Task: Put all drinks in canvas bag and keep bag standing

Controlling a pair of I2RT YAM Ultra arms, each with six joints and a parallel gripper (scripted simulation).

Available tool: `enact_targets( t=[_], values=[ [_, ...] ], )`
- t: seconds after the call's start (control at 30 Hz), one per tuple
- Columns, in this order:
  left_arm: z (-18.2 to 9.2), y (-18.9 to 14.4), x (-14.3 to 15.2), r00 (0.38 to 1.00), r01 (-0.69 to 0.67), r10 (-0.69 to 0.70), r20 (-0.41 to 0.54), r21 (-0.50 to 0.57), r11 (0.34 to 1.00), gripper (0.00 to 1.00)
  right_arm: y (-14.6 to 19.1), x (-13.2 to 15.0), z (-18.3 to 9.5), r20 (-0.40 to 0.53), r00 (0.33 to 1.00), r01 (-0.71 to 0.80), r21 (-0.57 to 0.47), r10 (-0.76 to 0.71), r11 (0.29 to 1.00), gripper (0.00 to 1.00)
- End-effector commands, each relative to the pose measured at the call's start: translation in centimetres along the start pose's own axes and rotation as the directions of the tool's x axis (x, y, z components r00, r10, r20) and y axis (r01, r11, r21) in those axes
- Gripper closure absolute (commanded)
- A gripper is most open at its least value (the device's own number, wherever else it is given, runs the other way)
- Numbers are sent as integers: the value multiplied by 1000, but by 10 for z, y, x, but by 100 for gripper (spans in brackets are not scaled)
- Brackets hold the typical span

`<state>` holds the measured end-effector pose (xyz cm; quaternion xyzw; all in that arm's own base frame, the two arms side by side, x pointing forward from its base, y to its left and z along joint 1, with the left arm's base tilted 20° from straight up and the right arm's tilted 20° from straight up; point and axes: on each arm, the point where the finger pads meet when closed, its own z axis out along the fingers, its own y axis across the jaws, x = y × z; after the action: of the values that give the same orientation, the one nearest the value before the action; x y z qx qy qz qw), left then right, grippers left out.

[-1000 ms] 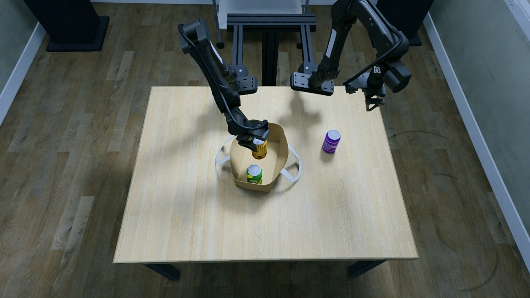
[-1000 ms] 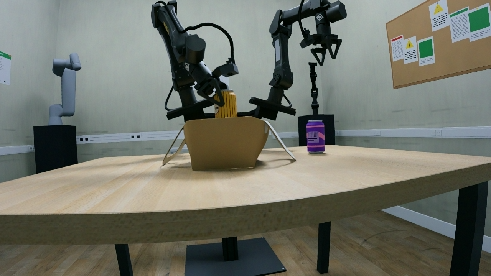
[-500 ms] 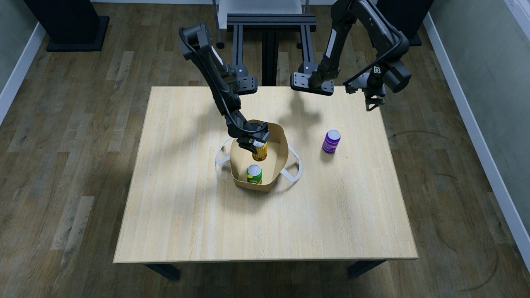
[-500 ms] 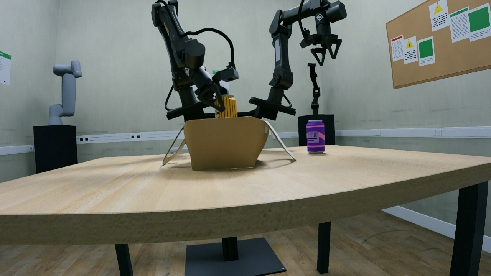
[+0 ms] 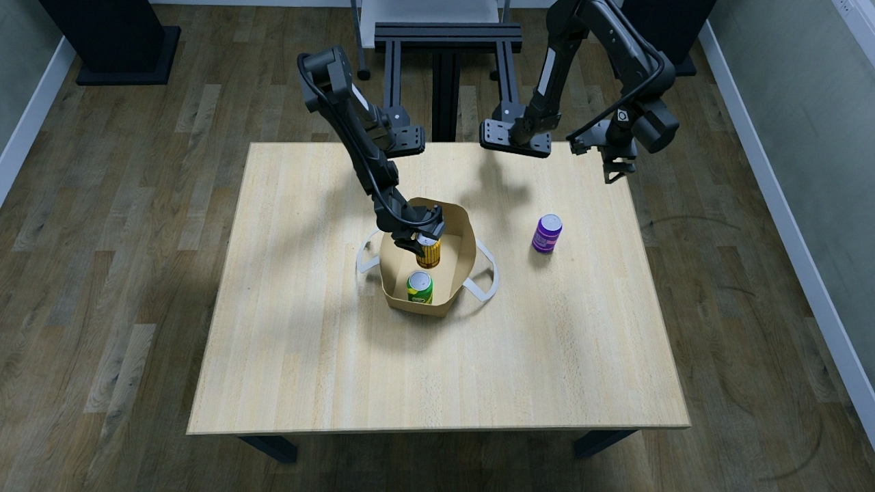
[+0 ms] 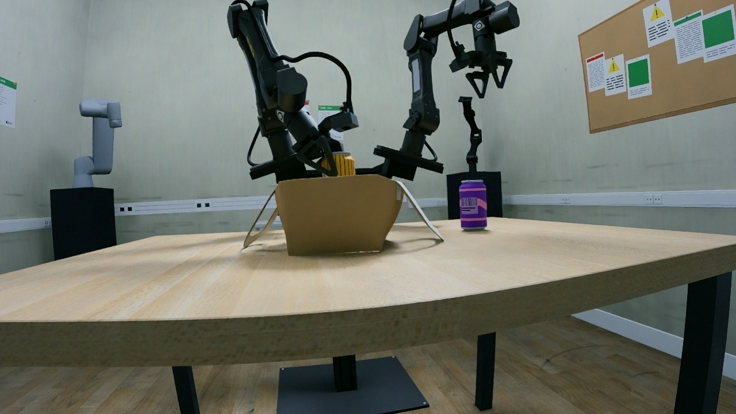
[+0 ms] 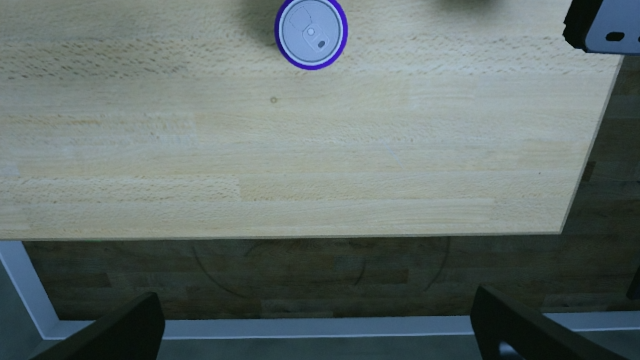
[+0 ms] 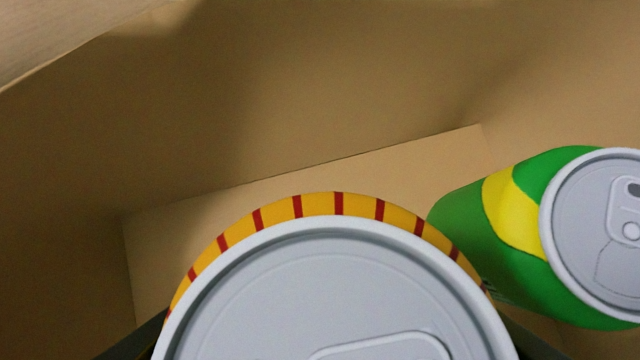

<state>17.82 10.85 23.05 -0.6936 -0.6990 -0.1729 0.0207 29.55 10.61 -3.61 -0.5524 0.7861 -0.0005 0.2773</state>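
- Yellow can [image 5: 428, 253] [image 6: 343, 163] [image 8: 330, 300] sits between the fingers of the right tool [image 5: 429, 243] [image 6: 337, 167] [image 8: 329, 301], which pinches it around its sides; the can is upright, partly inside the canvas bag [image 5: 461, 244] [image 6: 337, 216] [image 8: 300, 100], its top above the front rim.
- Green can [image 5: 420, 287] [image 8: 500, 225] is inside the bag, near the yellow one, apart from the right tool.
- Purple can [image 5: 546, 234] [image 6: 472, 206] [image 7: 311, 32] stands upright on the desk [image 5: 305, 367] [image 6: 566, 257] [image 7: 300, 150] [image 8: 40, 30], outside the bag, well apart from both tools.
- Left tool [image 5: 616, 174] [image 6: 490, 91] [image 7: 315, 292] is spread wide with nothing between its fingers, high up by the desk's edge.
- Right arm [image 5: 355, 134] [image 6: 267, 87] reaches down at a slant from its base to the bag opening.
- Left arm [image 5: 629, 55] [image 6: 421, 92] is raised and bent, its tool pointing down.
- Bag is tan, smooth and matte, its walls up and flaring outward from a flat floor, with pale looped handles [image 5: 491, 275] [image 6: 419, 211] splayed onto the desk on both sides.
- Cans are cylinders with silvery lids: one yellow with red stripes, one green with a yellow patch, one purple with pink bands.
- Desk top is pale, grained wood.
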Motion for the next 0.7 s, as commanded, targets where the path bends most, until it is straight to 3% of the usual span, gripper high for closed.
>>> enact_targets(
  t=[0.0,0.37,0.5,0.67],
  values=[
    [-9,2,-2,1000,-3,3,5,-31,1000,0,-7,-11,3,80,997,16,27,-18,1000,30],
    [-9,2,-2,1000,-3,3,5,-31,1000,0,-7,-4,14,81,996,18,28,-21,999,30],
    [-9,2,-2,1000,-3,3,5,-31,1000,0,-12,-14,15,95,995,34,35,-37,999,30],
    [-9,2,-2,1000,-3,3,5,-31,1000,0,-3,0,23,81,996,28,19,-30,999,30]
  ],
)
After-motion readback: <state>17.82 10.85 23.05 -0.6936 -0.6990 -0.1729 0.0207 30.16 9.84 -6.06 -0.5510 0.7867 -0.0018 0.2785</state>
